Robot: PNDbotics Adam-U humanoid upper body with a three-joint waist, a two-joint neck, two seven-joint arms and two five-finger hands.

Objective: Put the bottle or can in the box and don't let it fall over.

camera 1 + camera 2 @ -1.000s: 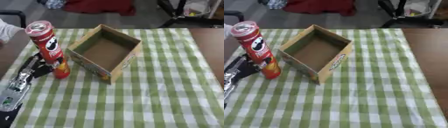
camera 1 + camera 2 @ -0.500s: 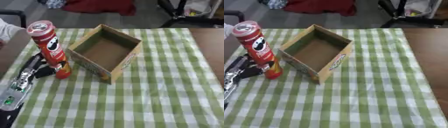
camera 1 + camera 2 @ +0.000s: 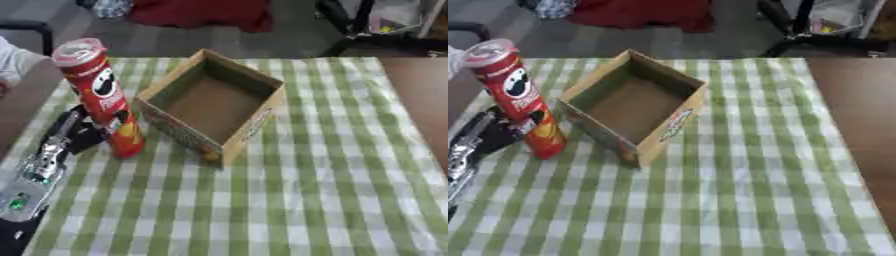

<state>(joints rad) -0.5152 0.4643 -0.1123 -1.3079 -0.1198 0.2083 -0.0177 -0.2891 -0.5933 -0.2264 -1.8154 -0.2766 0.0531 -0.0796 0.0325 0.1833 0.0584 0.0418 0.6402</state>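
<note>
A tall red chip can (image 3: 103, 98) with a clear lid stands on the checked cloth, leaning slightly, just left of the box. The open cardboard box (image 3: 215, 106) sits empty at the table's middle, turned at an angle. My left hand (image 3: 77, 132) comes in from the lower left. Its dark fingers reach to the can's lower half from the front and from the left. The can's base (image 3: 546, 149) looks to be touching the cloth. My right hand shows in neither view.
A green and white checked cloth (image 3: 315, 190) covers the table, with bare brown tabletop (image 3: 864, 115) at the right. Beyond the far edge lie a red cloth (image 3: 206, 12) and dark chair legs (image 3: 367, 30). A white sleeve (image 3: 10, 60) shows at the left edge.
</note>
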